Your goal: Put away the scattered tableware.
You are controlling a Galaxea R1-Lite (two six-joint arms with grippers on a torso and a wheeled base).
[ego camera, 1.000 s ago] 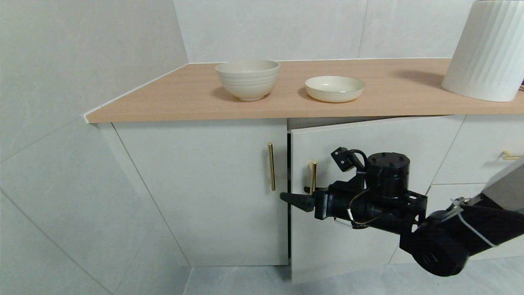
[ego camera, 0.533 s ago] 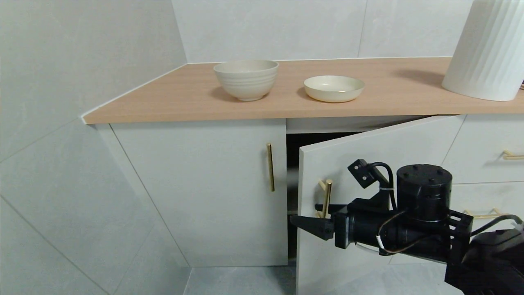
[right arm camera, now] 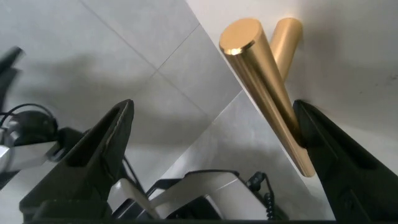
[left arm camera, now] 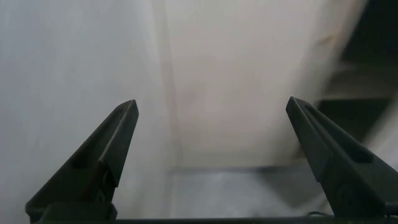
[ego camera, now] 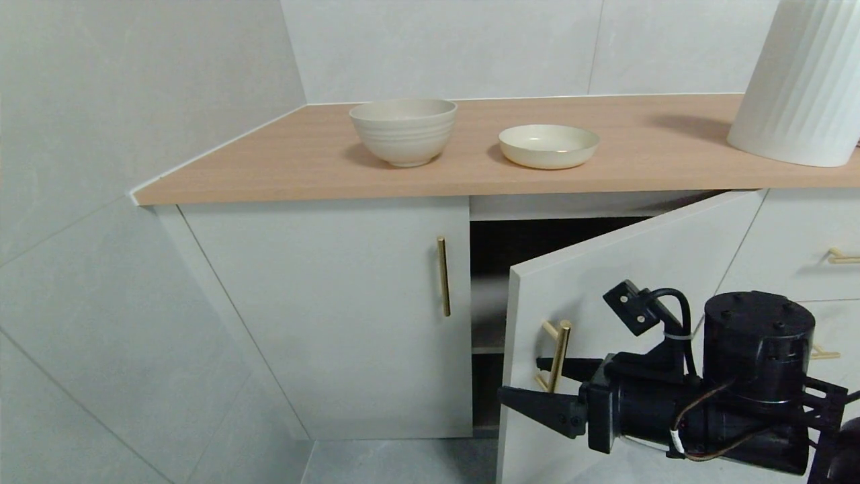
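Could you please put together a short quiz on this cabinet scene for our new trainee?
1. True or false: the white cabinet door bearing the gold bar handle is fully shut.
2. How many dishes stand on the wooden countertop?
3. The right end effector has its open fingers either side of: A) a spoon, B) that handle, C) a fork.
Key: 1 false, it stands ajar. 2 two: a deep ribbed beige bowl and a shallow cream dish. 3 B.
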